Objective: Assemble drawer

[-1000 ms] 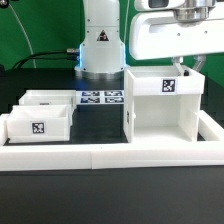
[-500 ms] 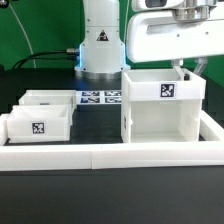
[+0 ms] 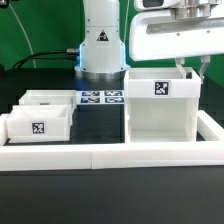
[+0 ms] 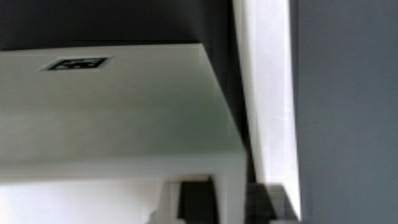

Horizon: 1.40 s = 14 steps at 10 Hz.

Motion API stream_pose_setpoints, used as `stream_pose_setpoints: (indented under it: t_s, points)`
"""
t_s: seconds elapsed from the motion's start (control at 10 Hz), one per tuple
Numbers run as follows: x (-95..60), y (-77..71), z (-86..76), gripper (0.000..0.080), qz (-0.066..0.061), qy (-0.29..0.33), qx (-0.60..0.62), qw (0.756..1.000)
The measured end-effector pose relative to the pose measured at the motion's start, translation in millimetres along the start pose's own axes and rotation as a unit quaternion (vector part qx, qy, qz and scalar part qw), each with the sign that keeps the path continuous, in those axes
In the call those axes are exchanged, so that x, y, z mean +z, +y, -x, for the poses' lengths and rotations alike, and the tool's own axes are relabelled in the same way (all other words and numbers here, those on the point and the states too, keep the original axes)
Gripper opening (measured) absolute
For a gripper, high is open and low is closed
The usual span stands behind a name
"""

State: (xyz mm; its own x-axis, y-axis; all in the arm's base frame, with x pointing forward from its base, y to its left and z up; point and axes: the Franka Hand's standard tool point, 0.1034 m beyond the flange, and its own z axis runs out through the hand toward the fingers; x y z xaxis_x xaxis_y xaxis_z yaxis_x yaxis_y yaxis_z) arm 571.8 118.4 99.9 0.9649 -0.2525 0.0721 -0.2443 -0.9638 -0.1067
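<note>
The white box-shaped drawer shell stands on the table at the exterior view's right, with its tag facing the camera. My gripper comes down on the shell's top right edge. In the wrist view the two dark fingers stand on either side of the shell's thin white side wall, so the gripper is shut on it. The shell's outer wall and a tag also show there. Two small open-topped trays sit at the exterior view's left.
The marker board lies flat between the trays and the shell, in front of the arm's base. A long low white rail runs along the table's front and up the right side.
The shell has shifted a little toward the exterior view's left with the gripper on its wall. The trays have not moved.
</note>
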Motion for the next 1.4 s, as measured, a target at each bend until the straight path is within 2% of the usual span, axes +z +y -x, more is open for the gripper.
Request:
stream_pose_setpoints:
  t_s: [0.4,0.8,1.0,1.2,1.4]
  points:
    - [-2.1,-3.9,-2.8,0.0038,-0.014,0.001,0.119,0.993]
    - [-7.3,0.3,-18.7,0.0038,-0.029,0.004,0.243,0.97]
    - [-5.9,1.9,-20.5,0.0038,-0.03,0.001,0.347,0.938]
    - [-4.5,6.1,-28.1,0.0038,-0.043,0.008,0.387,0.921]
    - [-7.3,2.0,-28.4,0.0039,-0.05,0.005,0.435,0.899]
